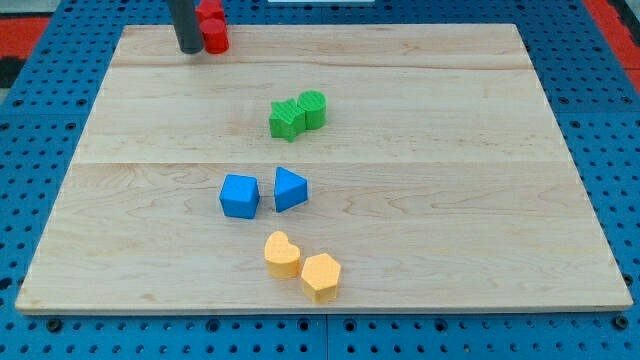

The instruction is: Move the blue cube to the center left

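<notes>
While my tip (pixel 190 48) rests bare against the red block (pixel 213 27) at the view's top, pushing nothing, the blue cube (pixel 239 196) sits mid-board beside the blue wedge (pixel 290 189); light, rigid, probably slippery, best pushed squarely on its right face.

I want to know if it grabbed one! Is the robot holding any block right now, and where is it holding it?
No, nothing is held. My tip is only a rod and cannot grab. It stands beside the red block at the view's top, far from the blue cube.

Pale matt wooden board (pixel 450 150) with visible grain, smooth matt plastic-looking blue cube (pixel 239 196), blue perforated surface (pixel 620 120) underneath
</notes>
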Available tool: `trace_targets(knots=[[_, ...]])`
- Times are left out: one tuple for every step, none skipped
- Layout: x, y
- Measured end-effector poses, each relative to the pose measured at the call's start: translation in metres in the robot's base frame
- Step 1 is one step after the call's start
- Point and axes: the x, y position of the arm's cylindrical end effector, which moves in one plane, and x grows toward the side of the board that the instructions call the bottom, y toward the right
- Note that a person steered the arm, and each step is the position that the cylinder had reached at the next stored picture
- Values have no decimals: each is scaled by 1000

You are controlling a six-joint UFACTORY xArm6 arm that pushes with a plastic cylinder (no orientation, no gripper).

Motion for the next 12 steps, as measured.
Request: trace_targets(knots=[[64, 0], [120, 11], [164, 28], [165, 94], [174, 155], [198, 200], [246, 186], [279, 128], [276, 101], [259, 88], [236, 88], [221, 93]])
